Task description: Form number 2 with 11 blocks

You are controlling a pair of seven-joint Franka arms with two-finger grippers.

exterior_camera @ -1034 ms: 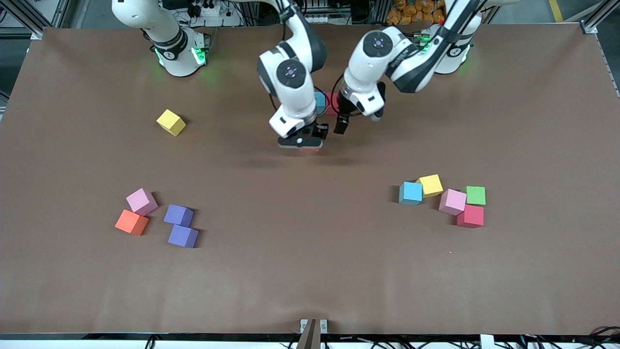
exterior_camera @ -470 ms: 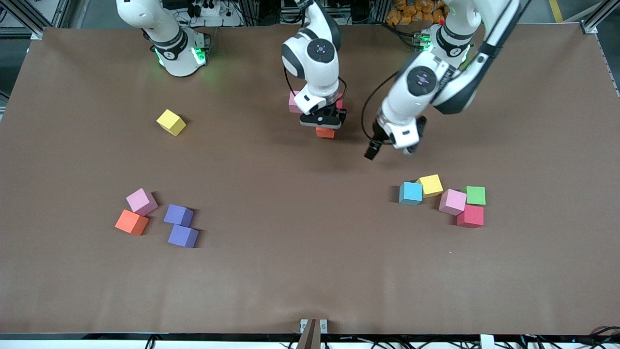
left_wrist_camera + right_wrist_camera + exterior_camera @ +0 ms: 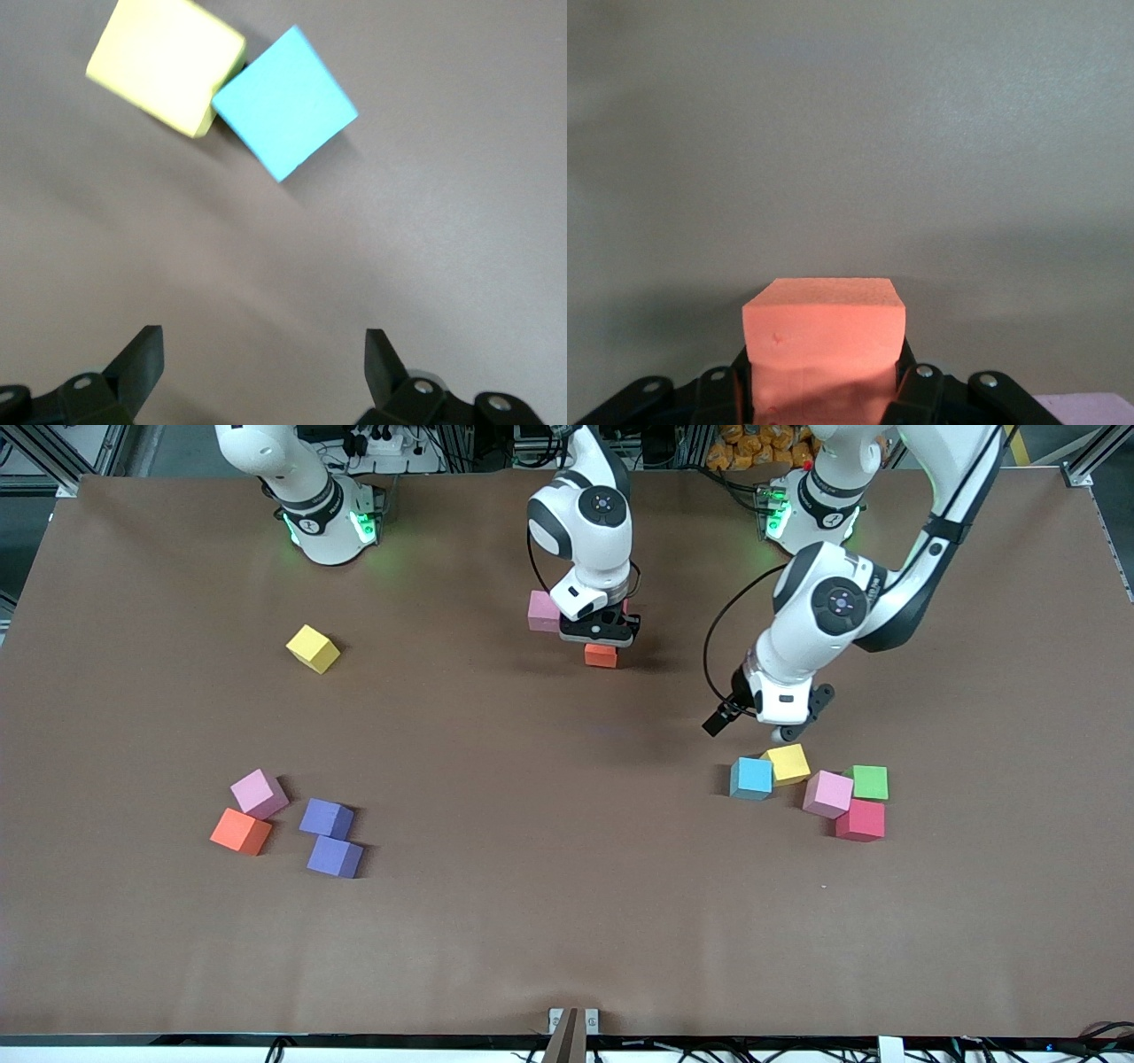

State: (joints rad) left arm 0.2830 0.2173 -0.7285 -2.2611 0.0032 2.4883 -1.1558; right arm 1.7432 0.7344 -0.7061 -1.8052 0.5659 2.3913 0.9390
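A: Two clusters of blocks, one loose yellow cube [image 3: 313, 648], wide bare table [image 3: 567, 921] between them and along the edge nearest the front camera.

B: Landmark?

A: The green cube [image 3: 869, 782]. Touching or just beside it: pink [image 3: 827, 794], red [image 3: 860, 820]; then yellow [image 3: 788, 763] and blue [image 3: 751, 778], corners touching. Left gripper [image 3: 749, 727] hovers over the table beside those two, jaws spread wide, empty.

B: Right gripper?

A: The right gripper [image 3: 600, 640] is well apart from the green cube, toward the bases, clamped on an orange-red block [image 3: 601, 656]: matte, square-edged. Pink block [image 3: 542, 611] just beside it.

B: Other cluster?

A: Well apart from the green cube, at the right arm's end: pink [image 3: 259, 793], orange [image 3: 240, 832], two purple [image 3: 326, 817] [image 3: 335, 856].
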